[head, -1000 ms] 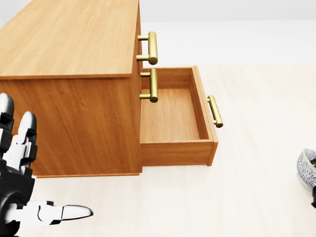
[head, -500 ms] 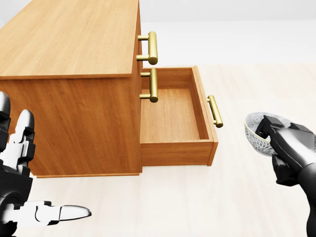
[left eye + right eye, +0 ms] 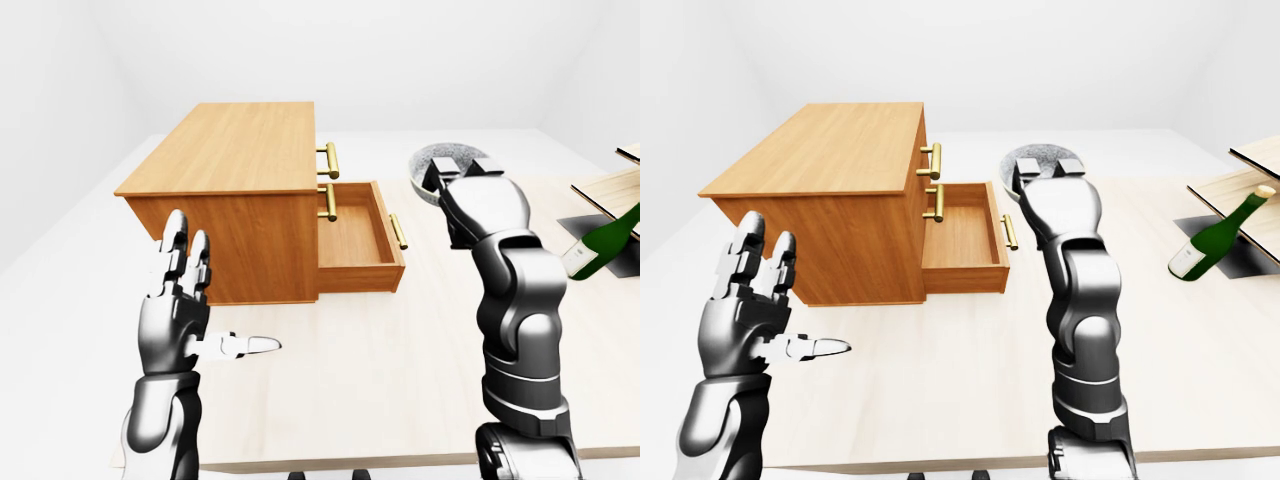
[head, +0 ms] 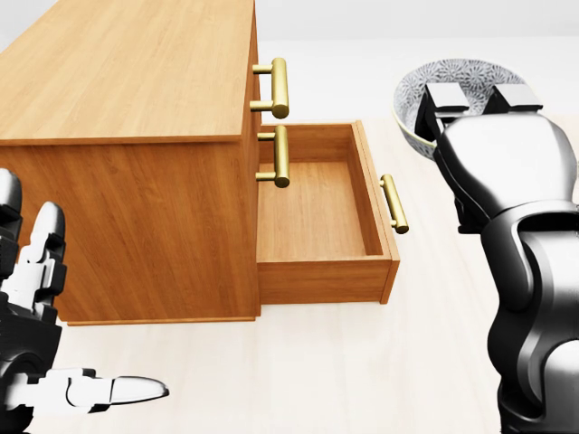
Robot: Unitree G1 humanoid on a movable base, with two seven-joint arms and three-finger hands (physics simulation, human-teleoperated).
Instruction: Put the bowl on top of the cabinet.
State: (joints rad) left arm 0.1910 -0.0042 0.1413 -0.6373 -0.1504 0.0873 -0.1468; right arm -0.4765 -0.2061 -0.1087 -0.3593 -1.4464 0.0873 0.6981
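Your left hand [image 3: 185, 300] stands low at the left of the left-eye view, upright, its fingers [image 3: 176, 250] pointing up and the thumb stuck out to the right; it touches nothing and hangs over the table [image 3: 360, 390], a pale, light-wood top that runs across the whole lower half of the view. Behind it the room is bare: white walls and a white floor.

Just behind that hand stands the cabinet [image 4: 127, 81], warm brown wood with a flat top. On its right face are two brass handles [image 4: 280, 88], one above the other. The lowest drawer [image 4: 312, 212] is pulled out to the right, and it carries a third brass handle on its outer end.

Right of the drawer your right hand [image 4: 470, 113] is raised with the bowl [image 4: 443, 77] pinched at its rim, two fingers hooked over the edge into the inside. The bowl is grey with a fine pattern and tilts toward you. It is in the air, right of the cabinet and near the level of its top, not over it.

At the far right of the right-eye view a green bottle [image 3: 1215, 235] leans on a dark mat [image 3: 1230, 255], under light wooden boards [image 3: 1255, 165].
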